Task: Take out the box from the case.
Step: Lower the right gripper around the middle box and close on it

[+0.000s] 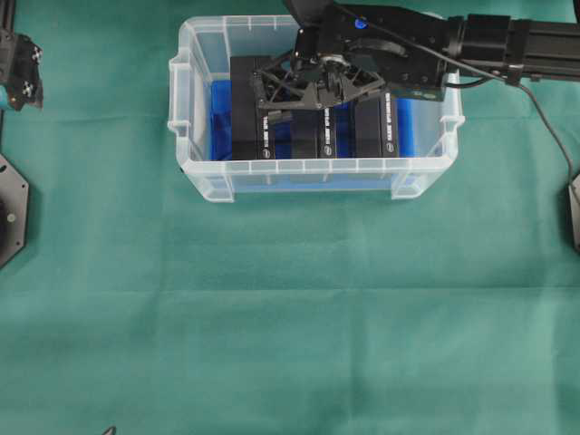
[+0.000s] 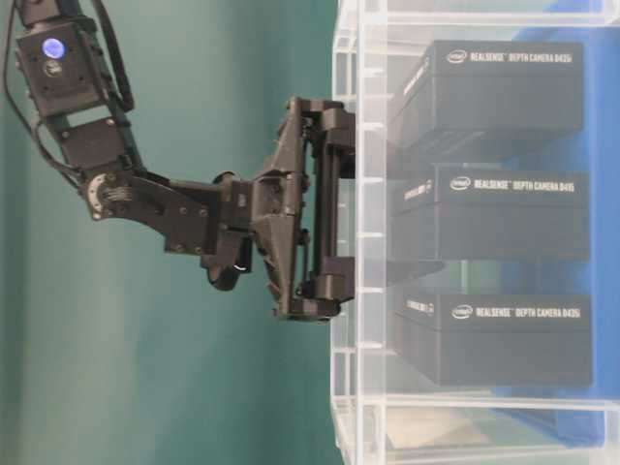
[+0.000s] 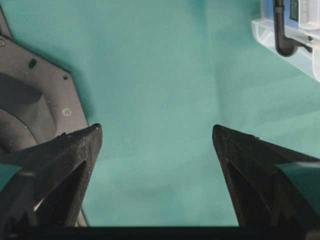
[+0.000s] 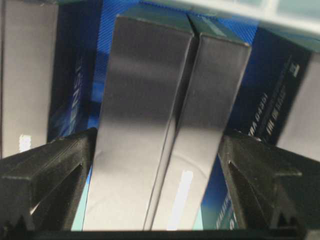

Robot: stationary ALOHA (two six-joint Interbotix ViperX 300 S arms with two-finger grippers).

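right fingers (image 4: 260,175) spread, straddling middle box (image 4: 165,125) (unheld) | left fingers (image 3: 65,165) spread, empty; case (image 1: 195,109)

– Where does the case (image 1: 195,109) sit for you?

– On the cloth (image 1: 272,317), toward the far side, a little right of the middle. Three boxes (image 1: 322,136) stand side by side in it.

– And your arms?

– Your right gripper (image 1: 304,86) reaches in from the right, over the case, its fingers either side of the middle box (image 4: 165,125). Your left gripper (image 1: 20,71) hangs at the far left edge, well apart from the case.
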